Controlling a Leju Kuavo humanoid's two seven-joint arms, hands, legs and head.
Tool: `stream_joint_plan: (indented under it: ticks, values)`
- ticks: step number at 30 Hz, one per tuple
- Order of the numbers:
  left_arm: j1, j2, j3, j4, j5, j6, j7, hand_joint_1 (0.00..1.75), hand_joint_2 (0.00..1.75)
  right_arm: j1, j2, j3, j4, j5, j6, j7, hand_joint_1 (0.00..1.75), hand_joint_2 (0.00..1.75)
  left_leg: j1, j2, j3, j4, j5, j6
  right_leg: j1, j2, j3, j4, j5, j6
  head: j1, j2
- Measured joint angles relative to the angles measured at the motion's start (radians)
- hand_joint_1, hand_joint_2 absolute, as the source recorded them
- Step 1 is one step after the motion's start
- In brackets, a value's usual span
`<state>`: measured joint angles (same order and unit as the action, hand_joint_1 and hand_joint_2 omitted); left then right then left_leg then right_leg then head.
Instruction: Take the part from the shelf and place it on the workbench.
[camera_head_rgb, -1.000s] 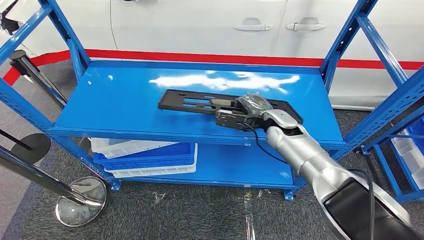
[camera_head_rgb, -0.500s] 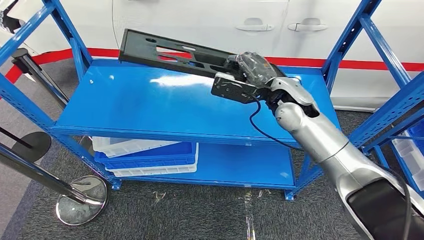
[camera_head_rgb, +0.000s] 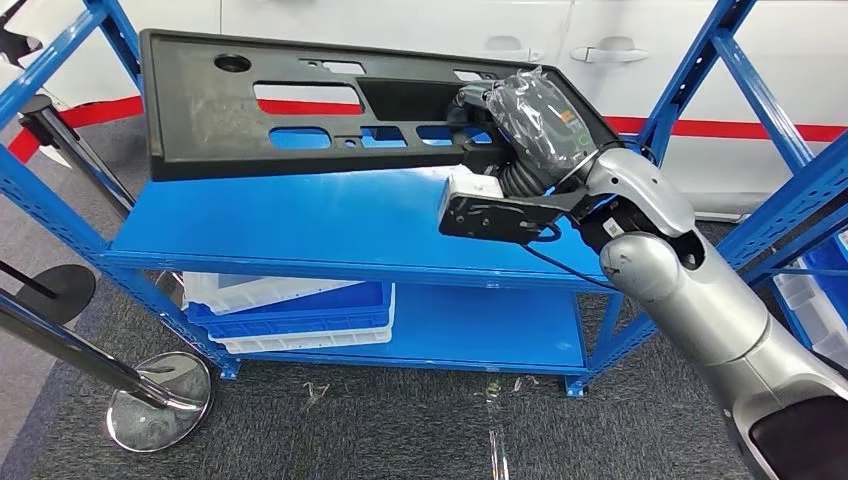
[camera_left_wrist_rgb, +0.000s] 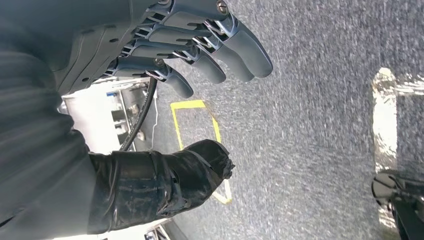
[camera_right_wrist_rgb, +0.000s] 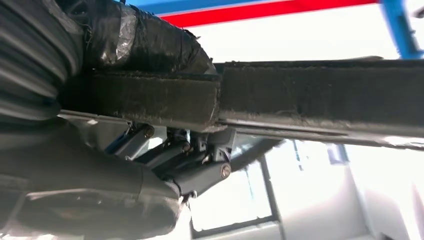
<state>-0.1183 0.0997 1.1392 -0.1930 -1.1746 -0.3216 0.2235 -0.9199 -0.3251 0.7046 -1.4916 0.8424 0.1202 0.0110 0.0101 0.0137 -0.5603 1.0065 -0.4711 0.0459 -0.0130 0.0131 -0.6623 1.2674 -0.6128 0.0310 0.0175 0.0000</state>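
The part is a long black plastic panel (camera_head_rgb: 300, 130) with slots and a round hole. It hangs in the air above the blue shelf (camera_head_rgb: 300, 225), tilted toward me, its left end free. My right hand (camera_head_rgb: 530, 125) grips its right end, fingers over the top face. In the right wrist view the panel's edge (camera_right_wrist_rgb: 320, 95) runs across the picture, clamped between the thumb and the fingers (camera_right_wrist_rgb: 175, 155). My left hand (camera_left_wrist_rgb: 200, 50) hangs over grey carpet with its fingers apart and nothing in it.
The shelf's blue uprights (camera_head_rgb: 690, 80) stand close on both sides of the panel. White and blue bins (camera_head_rgb: 290, 315) lie on the lower shelf. A white car (camera_head_rgb: 520, 40) is behind the rack. A barrier post base (camera_head_rgb: 160, 400) stands at the lower left.
My right hand has lifted the panel off the shelf top, raising it high and toward me. It lay flat on the shelf one second ago.
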Motion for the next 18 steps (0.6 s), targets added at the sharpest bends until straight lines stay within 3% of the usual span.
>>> stream_joint_plan:
  ticks: [1,2,4,5,8,10,12,14,15,16,17,18]
  values:
    - [0.0,0.001,0.0,0.0,-0.001,0.0,0.001,0.0,1.75,0.003,-0.002,0.0,-0.009,0.001,0.0,0.001,1.75,1.75,0.001,0.002,-0.001,0.002,-0.001,-0.001,-0.003,-0.001,-0.01,0.016,0.01,0.002,0.0,0.0]
    - [-0.001,0.002,0.0,0.0,-0.002,0.0,0.001,0.0,1.75,0.004,-0.004,0.0,-0.017,0.002,0.0,0.002,1.75,1.75,0.002,0.003,-0.001,0.006,-0.002,-0.003,-0.006,-0.003,-0.002,-0.005,0.04,0.003,0.0,0.0]
    - [-0.002,0.005,0.0,0.0,-0.004,0.001,0.0,0.0,1.75,0.005,-0.01,-0.002,-0.03,0.003,0.0,0.006,1.75,1.75,0.005,0.003,-0.004,0.016,-0.008,-0.012,-0.01,-0.01,0.047,-0.118,0.112,0.006,0.0,0.0]
    - [-0.003,0.006,0.0,0.0,-0.006,0.001,-0.001,0.0,1.75,0.005,-0.012,-0.003,-0.037,0.003,0.0,0.008,1.75,1.75,0.005,0.003,-0.007,0.022,-0.01,-0.019,-0.008,-0.012,0.071,-0.169,0.135,0.004,0.0,0.0]
    - [-0.004,0.011,-0.001,0.0,-0.009,0.0,-0.003,0.0,1.75,0.008,-0.016,-0.005,-0.055,0.003,-0.001,0.008,1.75,1.75,0.004,0.002,-0.017,0.024,-0.001,-0.042,0.004,-0.013,0.087,-0.22,0.146,-0.008,-0.001,0.0]
    - [-0.004,0.014,-0.001,0.0,-0.011,0.0,-0.004,0.0,1.75,0.009,-0.019,-0.006,-0.062,0.003,-0.002,0.009,1.75,1.75,0.006,0.001,-0.024,0.027,-0.006,-0.055,0.0,-0.013,0.086,-0.237,0.15,-0.021,-0.001,0.0]
    - [-0.004,0.016,-0.001,0.0,-0.014,-0.001,-0.003,0.0,1.75,0.01,-0.021,-0.006,-0.07,0.003,-0.002,0.012,1.75,1.75,0.008,-0.002,-0.048,0.083,-0.056,-0.063,-0.005,-0.013,0.081,-0.25,0.16,-0.039,-0.004,0.0]
    - [-0.004,0.018,-0.001,0.0,-0.018,-0.001,-0.002,0.0,1.75,0.018,-0.022,-0.007,-0.077,0.004,-0.004,0.015,1.75,1.75,0.008,-0.004,-0.092,0.204,-0.127,-0.068,-0.004,-0.011,0.068,-0.25,0.169,-0.051,-0.008,0.0]
    - [-0.004,0.019,-0.002,0.0,-0.02,-0.001,-0.002,0.0,1.75,0.026,-0.023,-0.007,-0.081,0.004,-0.004,0.016,1.75,1.75,0.008,-0.004,-0.109,0.255,-0.147,-0.07,-0.002,-0.01,0.062,-0.249,0.174,-0.053,-0.009,0.0]
    - [-0.004,0.019,-0.002,0.0,-0.022,-0.001,-0.001,0.0,1.75,0.035,-0.024,-0.007,-0.086,0.005,-0.005,0.017,1.75,1.75,0.009,-0.004,-0.114,0.28,-0.15,-0.071,-0.002,-0.009,0.055,-0.246,0.177,-0.053,-0.009,0.0]
    - [-0.004,0.02,-0.002,0.0,-0.025,-0.002,0.0,0.0,1.75,0.045,-0.026,-0.008,-0.091,0.005,-0.006,0.018,1.75,1.75,0.009,-0.004,-0.101,0.267,-0.134,-0.071,-0.001,-0.008,0.049,-0.244,0.181,-0.051,-0.009,0.0]
    - [-0.004,0.021,-0.003,0.0,-0.028,-0.002,0.0,0.0,1.75,0.053,-0.029,-0.009,-0.098,0.006,-0.008,0.018,1.75,1.75,0.009,-0.005,-0.069,0.218,-0.105,-0.07,-0.001,-0.007,0.044,-0.241,0.184,-0.049,-0.009,0.0]
